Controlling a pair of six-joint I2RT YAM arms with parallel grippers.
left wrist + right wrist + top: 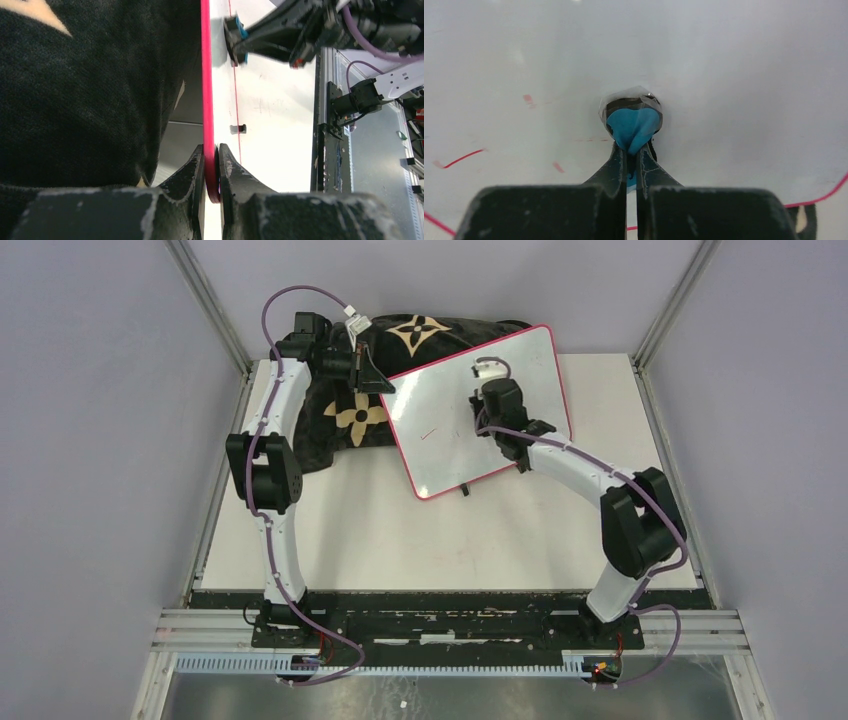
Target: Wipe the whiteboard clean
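The whiteboard (445,440), glossy white with a pink-red frame, leans tilted with its far side on a black cushion. My left gripper (385,385) is shut on its frame (206,75) at the left edge, one finger on each face (211,150). My right gripper (631,150) is shut on a blue eraser pad (633,125) and presses it against the board face (734,75). The left wrist view also shows the pad (236,37) touching the board. Faint red strokes (459,159) and small red flecks (528,98) show on the white surface.
A black cushion with tan flower patterns (350,420) lies under and behind the board, filling the left of the left wrist view (75,100). A small black foot (467,488) sticks out at the board's near edge. Grey walls enclose the white table (400,530).
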